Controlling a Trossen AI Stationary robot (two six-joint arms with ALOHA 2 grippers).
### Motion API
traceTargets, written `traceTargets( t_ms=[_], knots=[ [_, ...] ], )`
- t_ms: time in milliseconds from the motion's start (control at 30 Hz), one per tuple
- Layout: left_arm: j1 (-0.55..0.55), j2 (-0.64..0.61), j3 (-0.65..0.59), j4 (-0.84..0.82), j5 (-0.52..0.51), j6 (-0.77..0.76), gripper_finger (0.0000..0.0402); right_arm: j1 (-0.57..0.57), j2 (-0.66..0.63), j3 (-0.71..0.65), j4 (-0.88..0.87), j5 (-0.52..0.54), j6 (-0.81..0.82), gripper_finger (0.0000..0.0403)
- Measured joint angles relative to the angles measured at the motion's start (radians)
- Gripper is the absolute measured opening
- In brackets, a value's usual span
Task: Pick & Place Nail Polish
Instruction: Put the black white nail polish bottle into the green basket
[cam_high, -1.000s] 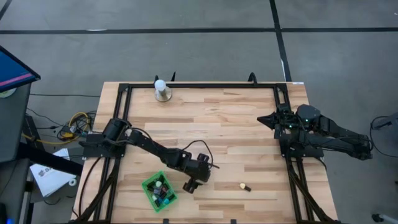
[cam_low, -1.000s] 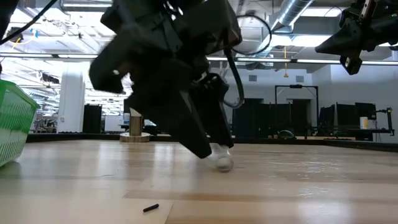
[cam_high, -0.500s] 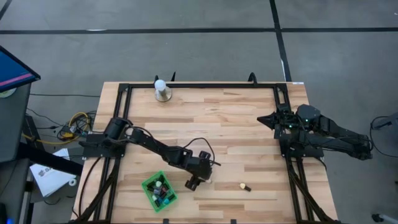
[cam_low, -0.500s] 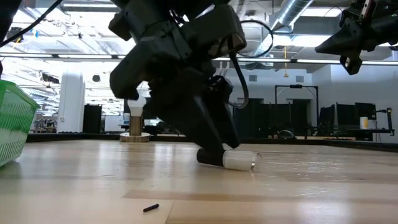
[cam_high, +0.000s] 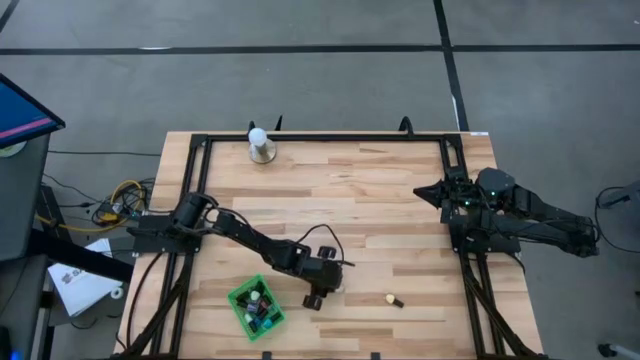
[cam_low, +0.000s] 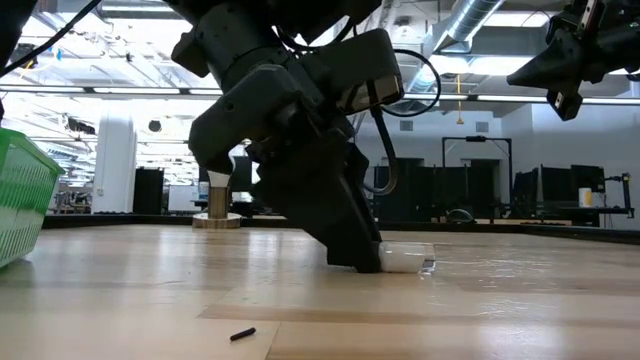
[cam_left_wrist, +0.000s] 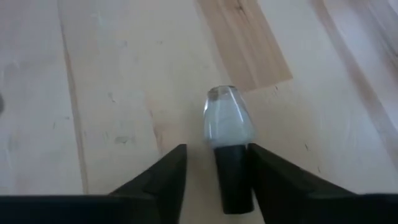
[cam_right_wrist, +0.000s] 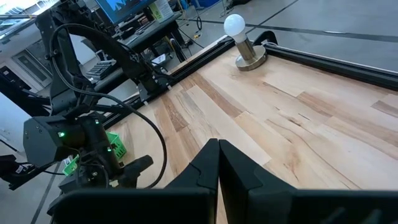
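Observation:
A white nail polish bottle (cam_left_wrist: 228, 118) with a dark cap lies on its side on the table. It also shows in the low view (cam_low: 405, 258). My left gripper (cam_left_wrist: 217, 177) is open and low over the table near the front middle (cam_high: 318, 297), with one finger on each side of the cap. A cream bottle (cam_high: 392, 299) lies on the table to its right. A green basket (cam_high: 240, 300) to its left holds several bottles. My right gripper (cam_right_wrist: 217, 152) is shut and empty, held high by the table's right edge (cam_high: 435, 192). My left gripper's open fingers stand on either side of the bottle's dark cap (cam_left_wrist: 233, 186). One finger (cam_left_wrist: 273, 177) is close against the cap; I cannot tell whether it touches. The fingers slant down from the table's left, along the bottle, which lies on the table.
A white ball-topped round stand (cam_high: 260, 146) stands at the far left edge. A small dark sliver (cam_low: 242, 334) lies on the wood near the low camera. Black frame rails (cam_high: 330, 137) run along the table's far and side edges.
The white bottle has turned under my left gripper and lies on its side, body pointing toward the table's right. My left gripper has gone a little toward the right edge and down after it, and its fingers now stand around the cap.

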Motion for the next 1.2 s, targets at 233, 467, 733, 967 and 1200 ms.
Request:
traceTargets(
  t_ms=[233, 467, 733, 967, 1200],
  knots=[
    [0.0, 0.003, -0.001, -0.007, -0.007, -0.018, 0.0054, 0.0, 0.0, 0.0, 0.0, 0.0, 0.0, 0.0],
    [0.0, -0.001, -0.002, -0.009, -0.008, -0.069, 0.0048, 0.0, 0.0, 0.0, 0.0, 0.0, 0.0, 0.0],
    [-0.005, -0.121, -0.01, -0.06, -0.018, -0.127, 0.0048, 0.0, 0.0, 0.0, 0.0, 0.0, 0.0, 0.0],
    [-0.076, -0.306, -0.008, -0.248, -0.021, -0.157, 0.0048, 0.0, 0.0, 0.0, 0.001, 0.0, 0.0, 0.0],
    [-0.227, -0.442, -0.007, -0.479, -0.024, -0.29, 0.0048, 0.0, 0.0, 0.0, 0.001, 0.0, 0.0, 0.0]
  ],
)
